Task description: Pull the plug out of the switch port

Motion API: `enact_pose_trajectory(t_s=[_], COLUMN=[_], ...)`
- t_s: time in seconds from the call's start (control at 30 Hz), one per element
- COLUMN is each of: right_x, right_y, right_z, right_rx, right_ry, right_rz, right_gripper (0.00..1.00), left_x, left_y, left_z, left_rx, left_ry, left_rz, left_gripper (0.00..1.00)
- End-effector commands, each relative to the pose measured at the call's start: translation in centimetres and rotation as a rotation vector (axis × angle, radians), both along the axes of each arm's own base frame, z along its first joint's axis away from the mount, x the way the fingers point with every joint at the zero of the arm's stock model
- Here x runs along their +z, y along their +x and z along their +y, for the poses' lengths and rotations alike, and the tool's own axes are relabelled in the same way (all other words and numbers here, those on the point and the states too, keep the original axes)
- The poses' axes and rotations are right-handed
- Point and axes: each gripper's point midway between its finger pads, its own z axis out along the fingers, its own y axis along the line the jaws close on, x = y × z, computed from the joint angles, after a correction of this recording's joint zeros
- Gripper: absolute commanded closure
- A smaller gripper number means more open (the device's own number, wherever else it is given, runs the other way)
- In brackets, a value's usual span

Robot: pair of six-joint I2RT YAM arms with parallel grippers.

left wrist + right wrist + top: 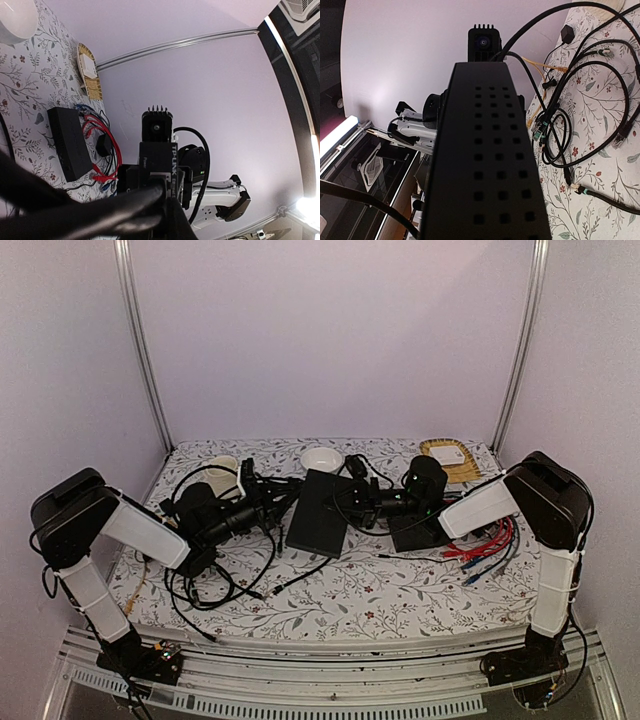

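A: Matte black and stamped TP-Link, the switch (159, 156) is over mid-table between our two arms, its port edge facing our left wrist camera. It is held well above the floral cloth (400, 590).

B: And the plug?

A: Hidden. Our left gripper (162, 196) has its fingers (125, 206) drawn together right at the port face. The spot is too dark for us to say the plug is actually pinched between them.

B: Then that is our first worry. If we have only the cable or the boot, a pull would probably slip off, or strain the cable with the latch tab unpressed.

A: Agreed. Our right gripper (358, 503) is clamped on the switch at the far end, flanking the box in the left wrist view. If that hold is light, we judge the whole box would follow the plug instead of releasing it.

B: A pull off the port's axis could also jam the plug.

A: And the loose cables (555, 135) lie tangled on our left side, so when we draw back the arm might snag a loop. The shorter black box (70, 142) with its red patch leads (107, 145) lies well apart on our right; we see little risk there.
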Motion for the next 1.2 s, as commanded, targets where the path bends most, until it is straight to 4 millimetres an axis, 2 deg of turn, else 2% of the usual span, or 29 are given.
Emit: enact_pose_trajectory(t_s=[0.0, 0.57, 1.17], right_x=[0.7, 0.8, 1.8], right_y=[-0.5, 0.4, 0.3], right_z=[0.3, -0.8, -1.7], right_rx=[0.018, -0.031, -0.071], right_ry=[0.016, 0.024, 0.068], right_rz=[-0.032, -0.013, 0.007], right_gripper=[0.98, 0.98, 0.99], left_x=[4.2, 3.3, 3.1], left_y=[-1.1, -1.2, -1.3], left_z=[-0.3, 0.2, 1.1], left_rx=[-0.021, 0.01, 0.042], left_ry=[-0.087, 0.012, 0.009], left_rz=[-0.086, -0.104, -0.097], left_gripper=[1.0, 1.0, 1.0])
